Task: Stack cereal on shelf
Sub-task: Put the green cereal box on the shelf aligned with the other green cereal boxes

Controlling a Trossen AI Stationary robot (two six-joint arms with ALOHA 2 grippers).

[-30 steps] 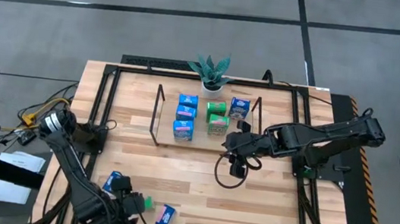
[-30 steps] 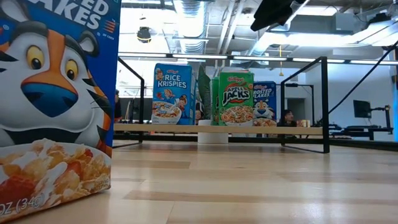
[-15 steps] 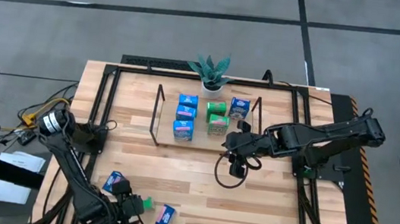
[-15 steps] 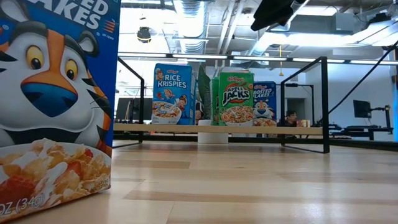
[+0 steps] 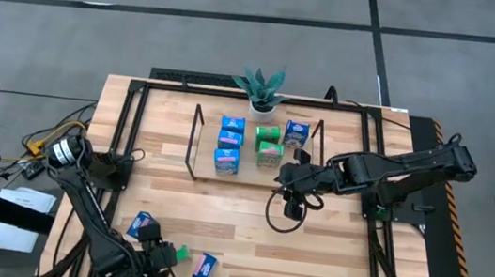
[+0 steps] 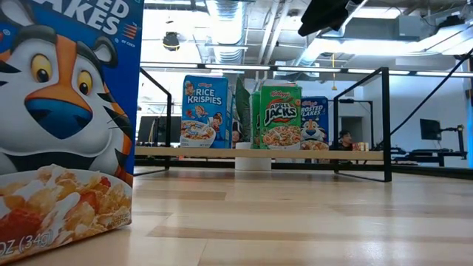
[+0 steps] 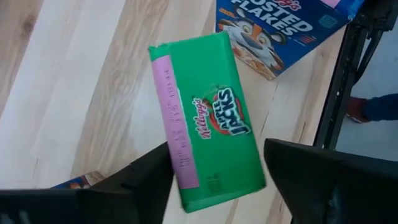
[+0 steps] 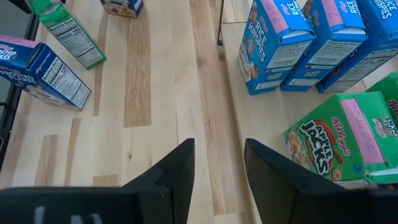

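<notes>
Cereal boxes are split between two places: six stand upright on the shelf at the far middle of the table, three blue Rice Krispies boxes in a row on one side and two green Apple Jacks boxes with a blue Frosted Flakes box on the other; three more are on the near-left part of the table, well apart from the shelf; the left gripper is down over the green Apple Jacks box there, which stands upright with a Frosted Flakes box just beyond it and another blue box near it on the right; its fingers stand partly apart, one on each side of the green box's near end, and whether they already press on the card I cannot tell; the right gripper waits just in front of the shelf, fingers a little apart and holding nothing; the step in hand looks to be picking up the standing green box; to do it well the fingers should close squarely across the narrow width, with the box centred between them so it does not swivel; the squeeze should be gentle, since thin card will likely dent; the lift should go straight up, clear of the Frosted Flakes box nearby; for placing, the free board beside the green pair seems the natural spot, with the box kept upright and lowered without knocking the standing rows or the wire frame ends.
</notes>
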